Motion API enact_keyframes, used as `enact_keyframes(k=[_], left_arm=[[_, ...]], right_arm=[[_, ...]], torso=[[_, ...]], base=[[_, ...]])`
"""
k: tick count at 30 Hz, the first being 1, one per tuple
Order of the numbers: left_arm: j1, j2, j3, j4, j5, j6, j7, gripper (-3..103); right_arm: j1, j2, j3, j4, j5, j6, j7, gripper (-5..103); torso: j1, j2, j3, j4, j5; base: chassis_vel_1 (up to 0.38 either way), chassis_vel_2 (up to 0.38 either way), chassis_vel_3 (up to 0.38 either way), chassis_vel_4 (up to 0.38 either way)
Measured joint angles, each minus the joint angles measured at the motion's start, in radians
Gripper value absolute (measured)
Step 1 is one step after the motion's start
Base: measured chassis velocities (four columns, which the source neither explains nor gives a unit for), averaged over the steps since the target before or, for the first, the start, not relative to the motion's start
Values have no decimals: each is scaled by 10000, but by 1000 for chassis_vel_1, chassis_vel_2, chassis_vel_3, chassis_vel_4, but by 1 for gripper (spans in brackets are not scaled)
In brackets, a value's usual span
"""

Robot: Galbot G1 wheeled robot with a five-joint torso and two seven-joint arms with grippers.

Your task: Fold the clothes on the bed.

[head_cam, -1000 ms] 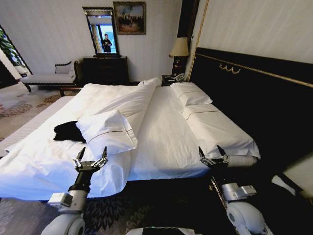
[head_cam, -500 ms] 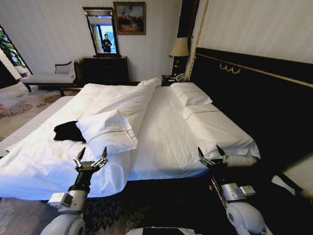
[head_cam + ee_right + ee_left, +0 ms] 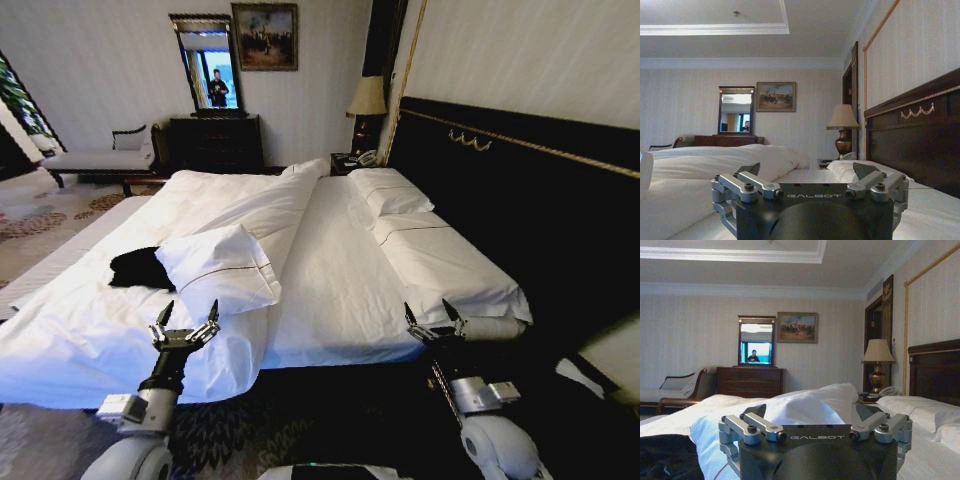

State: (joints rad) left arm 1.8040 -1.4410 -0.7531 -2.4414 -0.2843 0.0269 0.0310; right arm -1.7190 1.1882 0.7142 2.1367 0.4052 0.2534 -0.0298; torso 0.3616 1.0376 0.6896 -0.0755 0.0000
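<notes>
The clothes (image 3: 139, 268) are a crumpled black bundle on the left part of the bed (image 3: 330, 270), partly tucked behind a loose white pillow (image 3: 222, 266); a dark patch of the clothes (image 3: 665, 460) shows in the left wrist view. My left gripper (image 3: 187, 312) hovers open over the bed's near edge, just in front of that pillow and apart from the clothes. My right gripper (image 3: 432, 312) is open above the near right corner of the bed, holding nothing. The open left gripper (image 3: 812, 412) and the open right gripper (image 3: 807, 170) face along the bed.
The dark headboard (image 3: 500, 190) runs along the right. Two pillows (image 3: 390, 192) lie by it. A rumpled duvet (image 3: 250, 205) covers the bed's left half. A lamp (image 3: 367, 100), dark dresser with mirror (image 3: 215, 140) and chaise longue (image 3: 95, 160) stand at the far wall. Patterned carpet (image 3: 40, 215) lies left.
</notes>
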Motion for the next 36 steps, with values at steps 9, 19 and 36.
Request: enact_keyframes(k=[9, 19, 36], left_arm=[[-3, -7, 40, -1, -1, -18, -2, 100], [-26, -10, 64, 25, 2, -33, -2, 100], [-42, -45, 76, 75, 31, -39, -3, 100]], right_arm=[[-58, 129, 9, 9, -90, 11, -37, 100], [-72, 168, 8, -7, -121, 28, -44, 100], [9, 161, -58, -161, -158, 60, -76, 100]], torso=[[-1, 0, -1, -1, 0], [0, -1, 0, 0, 0], [2, -1, 0, 0, 0]], base=[[0, 0, 0, 0], [-5, 43, 14, -41], [-7, 63, 2, -69]])
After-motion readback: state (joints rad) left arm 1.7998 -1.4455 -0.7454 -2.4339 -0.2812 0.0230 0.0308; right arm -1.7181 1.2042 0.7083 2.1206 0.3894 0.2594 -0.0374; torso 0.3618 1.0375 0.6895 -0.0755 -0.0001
